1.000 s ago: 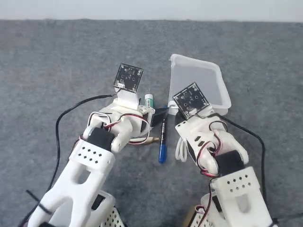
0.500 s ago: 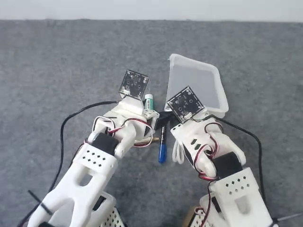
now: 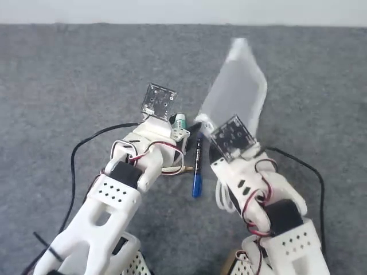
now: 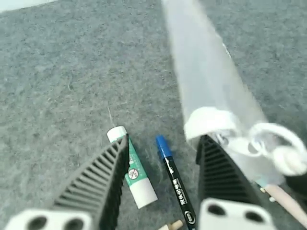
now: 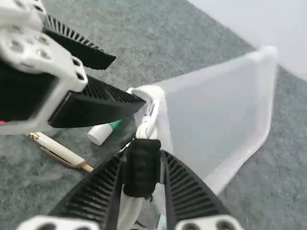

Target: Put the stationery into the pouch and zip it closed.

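No text is legible; the glue stick (image 4: 136, 181) carries a green label with a small round sign, too small to read; the blue-capped marker (image 4: 176, 188) bears pale print along its black barrel, unreadable.

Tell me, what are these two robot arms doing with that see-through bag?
The right gripper is shut on a white cable bundled with a black strap, at one end of the clear pouch, which is tilted up off the grey mat. The left gripper is open just above a glue stick and a blue-capped marker, which lie on the mat with a cream pen nearby. Those three are not yet in the pouch.
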Action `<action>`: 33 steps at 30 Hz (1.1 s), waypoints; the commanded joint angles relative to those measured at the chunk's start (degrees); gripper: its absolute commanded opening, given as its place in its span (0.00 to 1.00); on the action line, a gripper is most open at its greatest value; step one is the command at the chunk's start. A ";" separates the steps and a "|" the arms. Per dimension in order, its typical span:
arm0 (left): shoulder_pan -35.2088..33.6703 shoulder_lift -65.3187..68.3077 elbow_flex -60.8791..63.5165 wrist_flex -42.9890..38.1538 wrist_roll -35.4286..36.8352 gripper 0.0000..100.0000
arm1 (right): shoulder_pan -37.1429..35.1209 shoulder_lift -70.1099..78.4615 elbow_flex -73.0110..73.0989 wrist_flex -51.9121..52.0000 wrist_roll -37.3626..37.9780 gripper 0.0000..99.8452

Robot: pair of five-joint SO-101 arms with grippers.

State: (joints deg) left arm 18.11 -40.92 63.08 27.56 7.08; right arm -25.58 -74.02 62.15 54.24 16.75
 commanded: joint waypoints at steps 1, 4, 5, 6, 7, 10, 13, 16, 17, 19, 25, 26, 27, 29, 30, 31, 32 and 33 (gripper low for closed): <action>-0.18 -1.76 -0.40 -1.32 -0.44 0.21 | -0.84 -5.49 1.93 -1.45 0.62 0.01; -0.18 -1.76 -0.40 -1.23 -0.53 0.17 | -0.84 -6.81 2.81 -1.63 0.62 0.01; -0.18 -1.76 -0.40 -1.23 -0.62 0.14 | -0.84 -6.90 2.81 -1.54 0.62 0.01; -0.18 -1.76 -0.40 -1.23 -0.70 0.12 | -0.84 -6.99 2.81 -1.54 0.70 0.01; -0.18 -1.76 -0.40 -1.23 -0.70 0.10 | -0.84 -6.99 2.90 -1.63 0.70 0.01; -0.18 -1.76 -0.40 -1.23 -0.79 0.08 | -1.98 -6.99 2.99 -1.54 0.70 0.01; -0.26 -1.76 -0.40 -1.05 -0.79 0.08 | -3.30 -6.99 3.08 -1.27 0.79 0.01; -0.53 -2.11 -0.75 0.70 -0.79 0.07 | -3.21 -6.99 3.08 -1.19 0.79 0.01; -0.53 -2.20 -0.84 1.14 -0.70 0.07 | -3.21 -6.90 3.08 -0.92 0.88 0.01; -0.62 -2.20 -0.84 1.23 -0.53 0.07 | -3.30 -6.90 3.08 0.40 2.55 0.01; -1.23 -2.20 -0.92 1.23 -0.26 0.01 | -3.47 -6.90 2.73 2.51 4.40 0.01; -1.67 -2.20 -0.92 1.23 -0.09 0.01 | -3.47 -6.90 2.73 2.59 4.40 0.01; -2.29 -2.20 -0.92 1.23 0.70 0.01 | -3.47 -6.81 2.73 2.86 4.48 0.01; -3.87 -2.20 -1.45 1.49 2.29 0.01 | -3.47 -6.81 2.81 2.95 4.92 0.01; -4.66 -2.02 -2.24 2.64 2.90 0.01 | -3.47 -6.46 2.81 3.12 5.36 0.01; -5.36 -1.85 -3.12 3.96 2.99 0.01 | -3.47 -5.67 2.73 3.47 5.63 0.01; -5.80 -1.85 -3.82 5.19 3.25 0.01 | -3.47 -4.53 2.64 3.47 5.63 0.01; -6.24 -1.85 -4.44 6.51 3.78 0.01 | -3.47 -2.86 2.20 3.47 5.63 0.01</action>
State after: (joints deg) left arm 14.77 -40.92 62.81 31.25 9.27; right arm -28.22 -79.12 65.93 57.05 21.58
